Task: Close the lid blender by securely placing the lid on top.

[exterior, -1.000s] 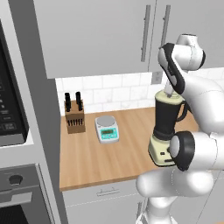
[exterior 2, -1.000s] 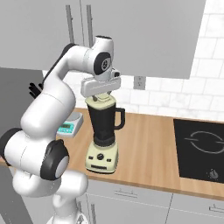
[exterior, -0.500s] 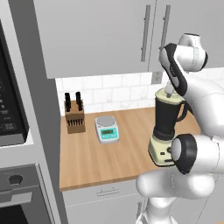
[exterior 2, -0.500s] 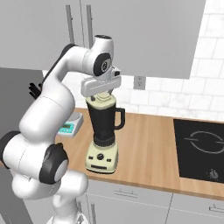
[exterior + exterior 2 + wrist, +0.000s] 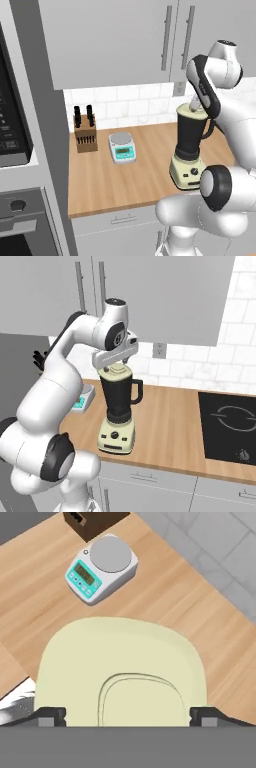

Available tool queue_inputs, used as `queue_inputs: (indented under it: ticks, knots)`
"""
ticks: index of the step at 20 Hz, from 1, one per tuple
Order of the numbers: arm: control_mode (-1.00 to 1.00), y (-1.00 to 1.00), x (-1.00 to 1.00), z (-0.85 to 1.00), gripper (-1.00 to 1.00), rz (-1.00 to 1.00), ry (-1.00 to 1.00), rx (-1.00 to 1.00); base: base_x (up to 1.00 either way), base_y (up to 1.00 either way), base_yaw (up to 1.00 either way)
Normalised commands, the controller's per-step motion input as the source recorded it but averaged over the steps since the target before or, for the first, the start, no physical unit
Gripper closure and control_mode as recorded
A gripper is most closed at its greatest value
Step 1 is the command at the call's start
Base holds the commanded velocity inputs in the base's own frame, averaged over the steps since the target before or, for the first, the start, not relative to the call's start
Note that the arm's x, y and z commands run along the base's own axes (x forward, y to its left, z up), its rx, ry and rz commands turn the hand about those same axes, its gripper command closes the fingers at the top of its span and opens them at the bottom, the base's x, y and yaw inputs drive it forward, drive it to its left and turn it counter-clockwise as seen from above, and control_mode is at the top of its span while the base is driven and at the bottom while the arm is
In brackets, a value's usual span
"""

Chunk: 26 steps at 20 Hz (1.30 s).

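Wood counter (image 5: 100,180) under grey cabinets w/ white tile backsplash behind; we see the blender (image 5: 118,411) standing upright near the front edge. Its lid (image 5: 120,667) sits on top of the dark jar, cream disc w/ raised knob in the centre. Our gripper (image 5: 122,716) hangs right above it, fingers (image 5: 50,716) spread wide either side of the lid, grasping nothing. Teal-and-white scale (image 5: 122,146) and knife block (image 5: 85,132) sit farther back on the counter, well apart from the blender.
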Motion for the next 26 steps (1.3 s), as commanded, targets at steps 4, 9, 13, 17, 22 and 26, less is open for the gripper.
queue_inputs:
  ticks: [4,9,13,17,22,26]
  knots:
    - [-1.0,-0.21,-0.69,0.0,-1.0,0.0,-0.4,0.05,0.0,0.0,0.0]
    - [-1.0,-0.66,-1.0,-0.02,-1.0,0.0,-0.62,0.1,0.0,0.0,0.0]
    - [-1.0,-0.74,-1.0,-0.12,-1.0,0.0,-0.58,0.08,0.0,0.0,0.0]
    - [-1.0,-0.52,-1.0,0.04,-1.0,0.0,-0.62,0.12,0.0,0.0,0.0]
    - [-1.0,-0.25,-1.0,0.74,-1.0,0.0,-0.71,0.26,0.0,0.0,0.0]
    - [-1.0,-0.19,-1.0,0.98,-1.0,0.0,-0.65,0.31,0.0,0.0,0.0]
